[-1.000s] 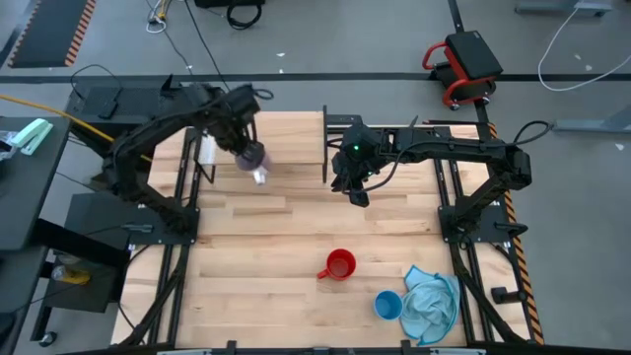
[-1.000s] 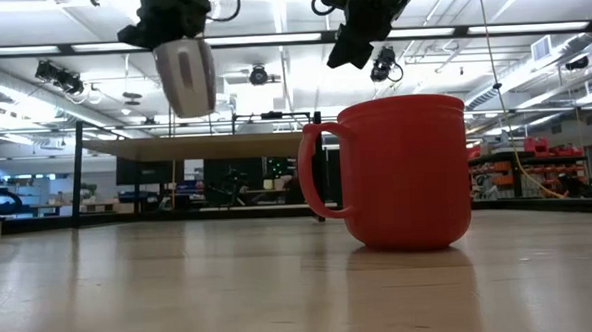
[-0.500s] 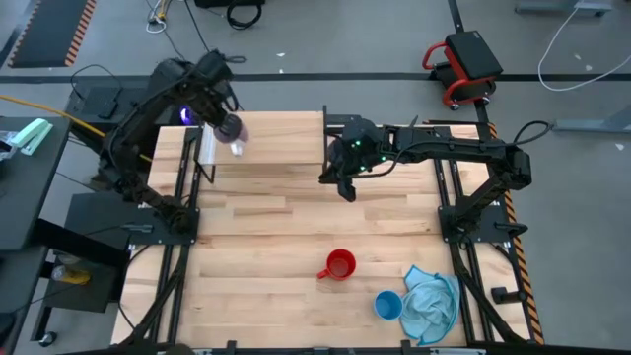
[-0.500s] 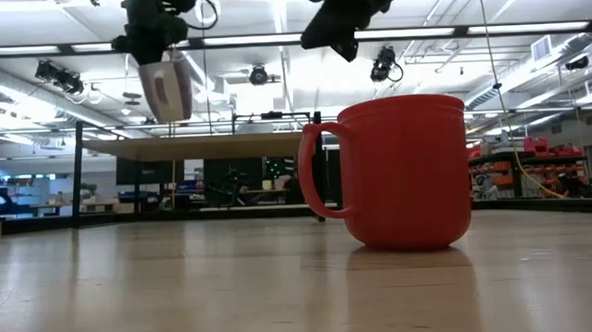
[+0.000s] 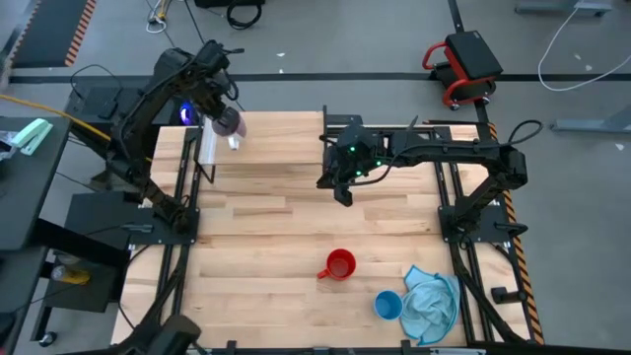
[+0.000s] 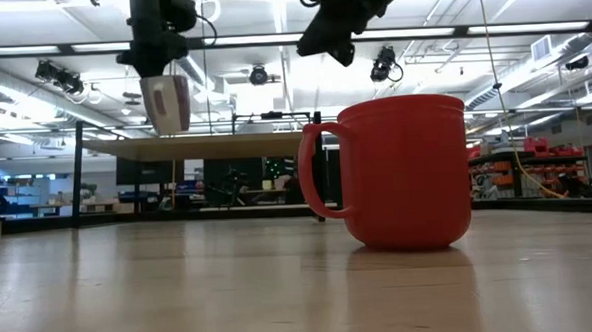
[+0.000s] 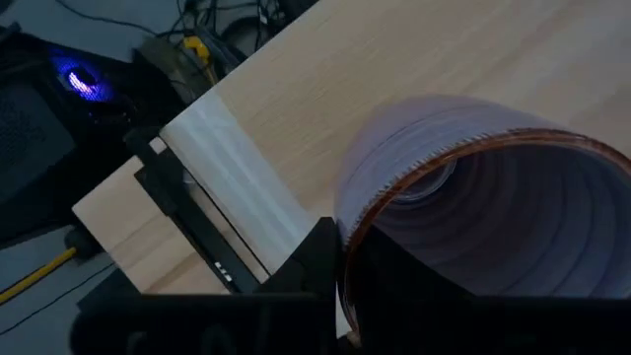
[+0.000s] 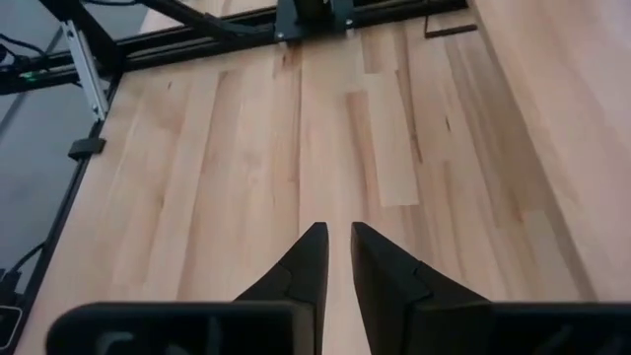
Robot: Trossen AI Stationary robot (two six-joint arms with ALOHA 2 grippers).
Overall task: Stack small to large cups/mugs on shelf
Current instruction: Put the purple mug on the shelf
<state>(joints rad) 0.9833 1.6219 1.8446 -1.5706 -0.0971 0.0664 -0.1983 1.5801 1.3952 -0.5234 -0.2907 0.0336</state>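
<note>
- Landmark: shelf (image 5: 271, 138), at the far side of the table (image 5: 256, 296); white strip on its left short edge.
- Left gripper (image 5: 225, 120) is clamped on the purple cup (image 5: 229, 125), hanging over the shelf's left end, just inside the white strip.
- Purple cup is nearly upright: mouth faces the wrist camera, its long axis only slightly slanted. Low view shows it clear above the shelf board, not touching.
- Key relation: shelf surface lies straight below the held cup, so the next move is probably down, with the cup kept upright.
- Right gripper (image 5: 340, 187) hangs at the shelf's right front corner, holding nothing, fingers (image 8: 306, 266) at a narrow gap.
- Red mug (image 5: 339, 264) sits on the table well in front of the shelf, handle to the left; right arm is nearer to it.
- Blue cup (image 5: 387, 305) is further front and right of the shelf, touching the blue cloth (image 5: 431, 301).
</note>
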